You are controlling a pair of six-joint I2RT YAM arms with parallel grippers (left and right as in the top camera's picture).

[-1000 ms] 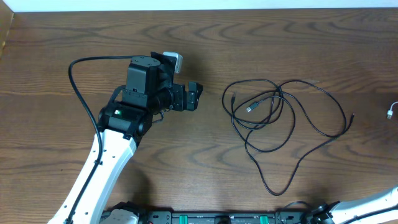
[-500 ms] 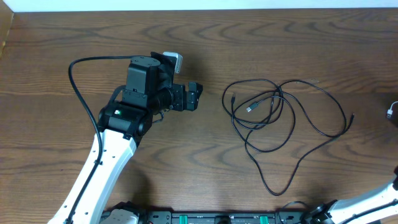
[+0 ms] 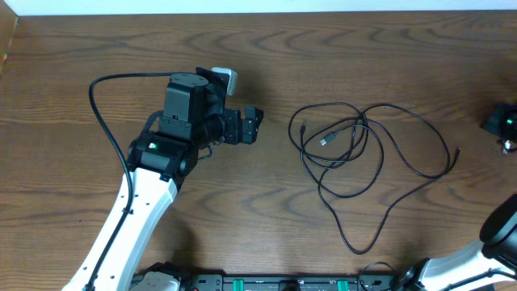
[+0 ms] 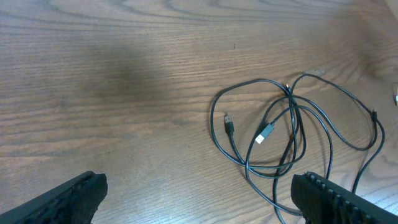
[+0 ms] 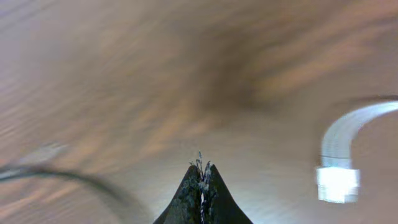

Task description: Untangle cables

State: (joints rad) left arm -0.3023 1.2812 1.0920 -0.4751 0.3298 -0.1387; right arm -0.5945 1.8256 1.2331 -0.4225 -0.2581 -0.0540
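Observation:
The black cables (image 3: 363, 158) lie in a loose tangle of loops on the wooden table right of centre, with small plug ends inside the loops. They also show in the left wrist view (image 4: 283, 134). A white cable shows blurred at the right of the right wrist view (image 5: 341, 149), and its plug peeks out at the overhead's right edge (image 3: 507, 147). My left gripper (image 3: 252, 125) is open and empty, left of the tangle and apart from it; its jaws (image 4: 199, 199) are spread wide. My right gripper (image 5: 200, 171) is shut and empty, at the table's right edge (image 3: 503, 121).
The wooden table (image 3: 339, 65) stretches around the tangle. A thick black arm cable (image 3: 101, 97) loops out left of my left arm. The table's back edge runs along the top of the overhead view.
My right arm has come into view at the table's right edge, over the white plug. The left arm and the black tangle have not moved.

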